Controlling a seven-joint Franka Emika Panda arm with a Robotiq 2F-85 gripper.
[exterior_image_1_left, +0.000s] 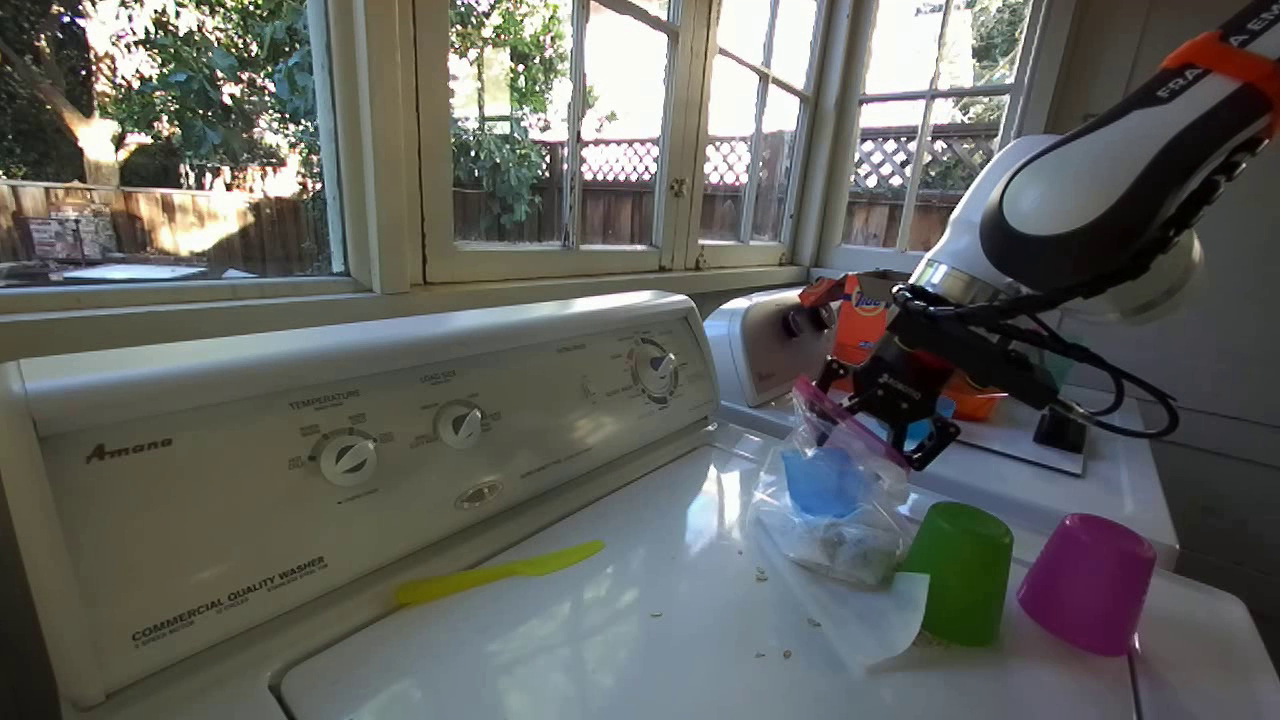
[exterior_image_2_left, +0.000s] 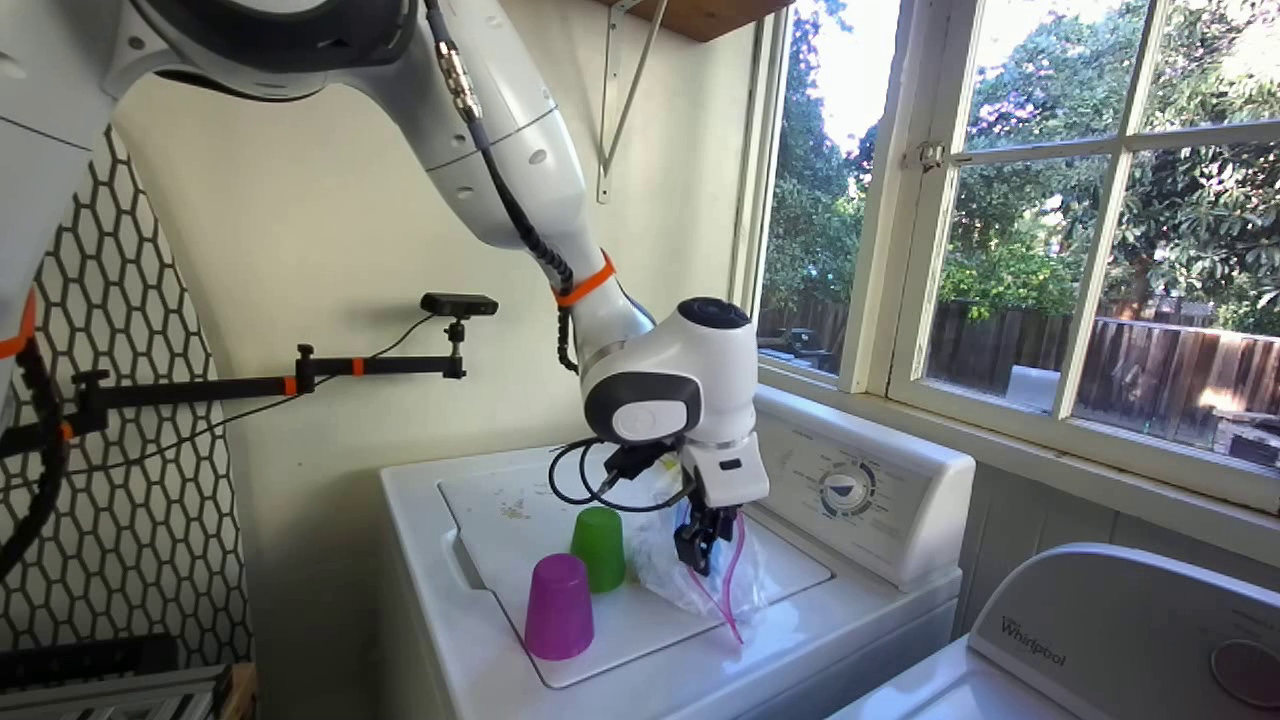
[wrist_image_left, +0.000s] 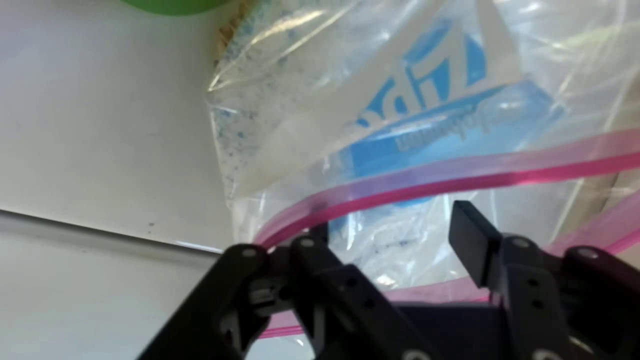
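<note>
A clear zip bag (wrist_image_left: 310, 115) with a pink-edged mouth and blue print stands on the white washer lid (exterior_image_1_left: 640, 620). White, blue-specked powder (wrist_image_left: 240, 135) shows through its side. My gripper (wrist_image_left: 397, 237) is at the bag's mouth, its fingers apart with a gap between them. The pink rim (wrist_image_left: 425, 192) passes in front of the left fingertip; the right finger pad (wrist_image_left: 472, 245) is in plain sight. I cannot tell whether either finger presses on the film. In both exterior views the gripper (exterior_image_1_left: 865, 430) reaches down into the bag's top.
Beside the bag, a green cup (exterior_image_1_left: 960, 575) and a magenta cup (exterior_image_1_left: 1090, 585) stand upside down. A yellow-green plastic knife (exterior_image_1_left: 500, 573) lies near the control panel (exterior_image_1_left: 540, 400). Small crumbs (exterior_image_2_left: 513, 508) dot the lid. An orange box (exterior_image_1_left: 862, 325) sits on the neighbouring machine.
</note>
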